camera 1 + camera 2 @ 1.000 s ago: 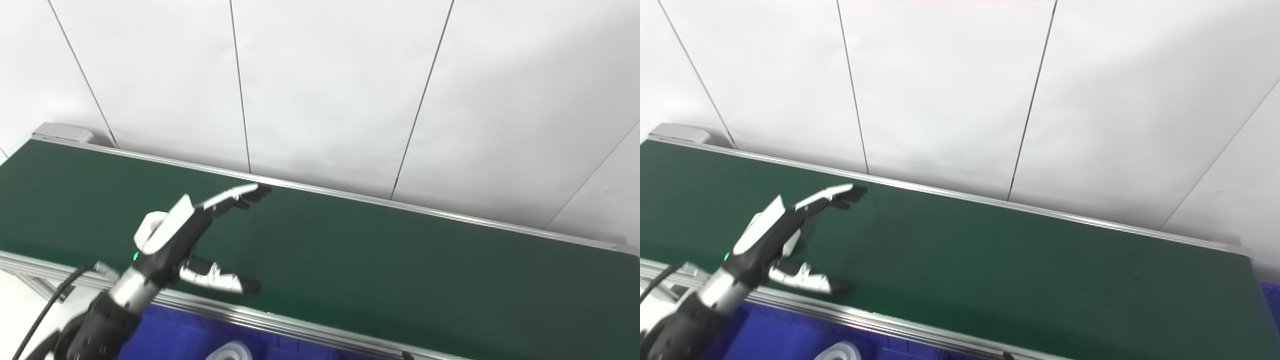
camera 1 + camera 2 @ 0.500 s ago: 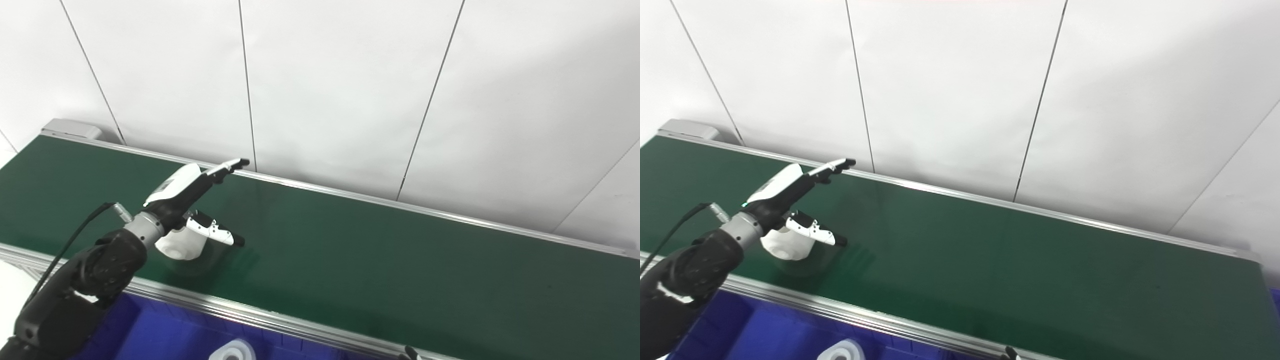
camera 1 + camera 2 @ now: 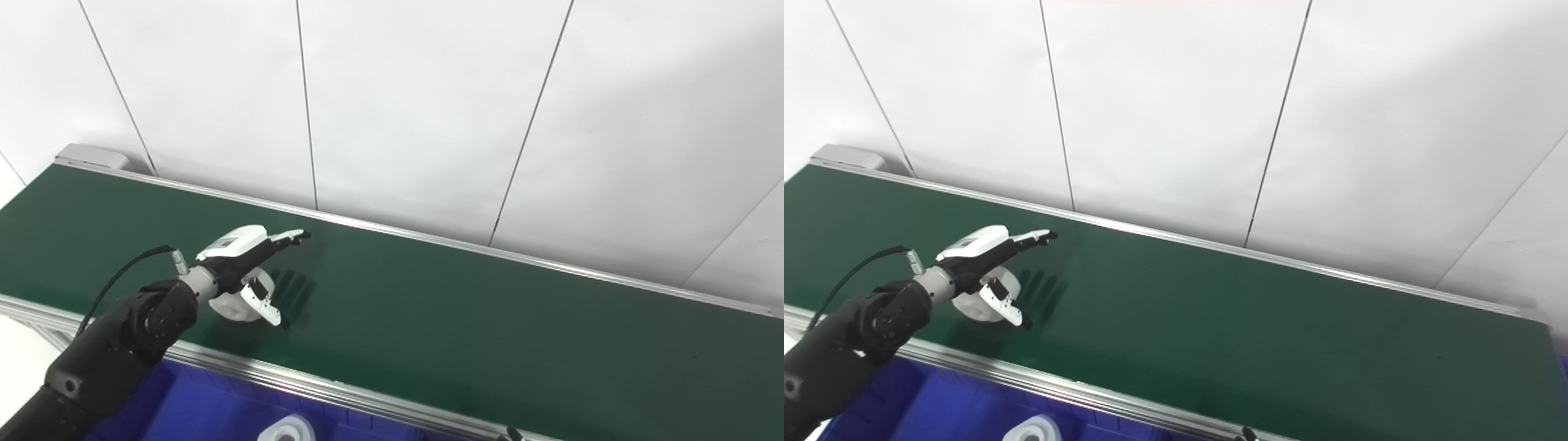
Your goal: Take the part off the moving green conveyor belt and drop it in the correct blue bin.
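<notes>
One round white plastic part (image 3: 236, 306) lies on the dark green conveyor belt (image 3: 465, 324) — directly under the left hand (image 3: 248, 260), between spread fingers and thumb, hand wide, not clasping it.

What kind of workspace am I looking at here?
Most likely a sorting-line test cell: a long green conveyor belt with metal side rails, a blue bin below its near edge, plain white wall panels behind. The left hand reaches over a white part.
</notes>
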{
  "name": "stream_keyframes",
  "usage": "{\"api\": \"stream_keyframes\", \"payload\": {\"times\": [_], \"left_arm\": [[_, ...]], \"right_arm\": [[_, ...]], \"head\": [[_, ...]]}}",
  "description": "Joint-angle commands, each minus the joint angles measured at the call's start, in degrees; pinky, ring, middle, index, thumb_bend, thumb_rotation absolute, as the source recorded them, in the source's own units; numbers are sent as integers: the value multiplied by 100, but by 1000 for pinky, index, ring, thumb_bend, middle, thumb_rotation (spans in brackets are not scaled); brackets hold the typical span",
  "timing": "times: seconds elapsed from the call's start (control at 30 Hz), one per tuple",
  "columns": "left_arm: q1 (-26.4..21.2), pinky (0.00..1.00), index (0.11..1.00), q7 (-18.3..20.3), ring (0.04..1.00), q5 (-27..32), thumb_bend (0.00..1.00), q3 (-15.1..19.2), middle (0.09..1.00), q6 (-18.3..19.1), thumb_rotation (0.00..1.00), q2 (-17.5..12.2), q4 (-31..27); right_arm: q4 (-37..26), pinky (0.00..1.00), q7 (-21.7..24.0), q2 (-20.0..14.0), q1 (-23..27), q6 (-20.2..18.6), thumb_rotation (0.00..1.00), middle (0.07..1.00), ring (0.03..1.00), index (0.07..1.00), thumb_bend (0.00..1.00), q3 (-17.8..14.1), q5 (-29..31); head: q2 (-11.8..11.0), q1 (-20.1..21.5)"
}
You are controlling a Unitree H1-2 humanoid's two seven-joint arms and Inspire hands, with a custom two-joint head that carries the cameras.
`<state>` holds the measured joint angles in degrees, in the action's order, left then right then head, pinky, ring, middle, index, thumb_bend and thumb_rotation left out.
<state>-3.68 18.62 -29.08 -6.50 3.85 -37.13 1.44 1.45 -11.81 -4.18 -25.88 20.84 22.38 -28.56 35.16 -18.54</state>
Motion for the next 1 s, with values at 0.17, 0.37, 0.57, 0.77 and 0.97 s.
{"api": "stream_keyframes", "payload": {"times": [0.17, 0.37, 0.57, 0.77, 0.97], "left_arm": [[-86, 957, 981, 286, 954, -559, 924, -291, 953, 390, 106, -331, 144], [-106, 984, 963, 561, 964, -837, 872, -462, 957, 832, 19, -377, 125], [30, 568, 735, 54, 621, -855, 630, -231, 622, 972, 0, -169, 38], [76, 408, 523, -542, 413, -875, 501, -73, 488, 829, 0, -4, 122], [130, 336, 532, -767, 381, -805, 497, -34, 464, 722, 0, 21, 23]], "right_arm": [[-272, 940, 21, 3, -69, 278, 391, 913, 895, 980, 834, -14, 81], [-301, 944, 32, -11, -82, 270, 394, 915, 899, 981, 823, -17, 91], [-335, 959, 92, -18, -96, 251, 401, 923, 908, 986, 816, -26, 145], [-323, 931, 91, -15, -87, 261, 431, 920, 896, 985, 816, -45, 93], [-313, 914, 87, -3, -87, 292, 436, 919, 893, 986, 813, -42, 105]], "head": [[16, -12], [37, -26], [56, -28], [76, -29], [82, -31]]}}
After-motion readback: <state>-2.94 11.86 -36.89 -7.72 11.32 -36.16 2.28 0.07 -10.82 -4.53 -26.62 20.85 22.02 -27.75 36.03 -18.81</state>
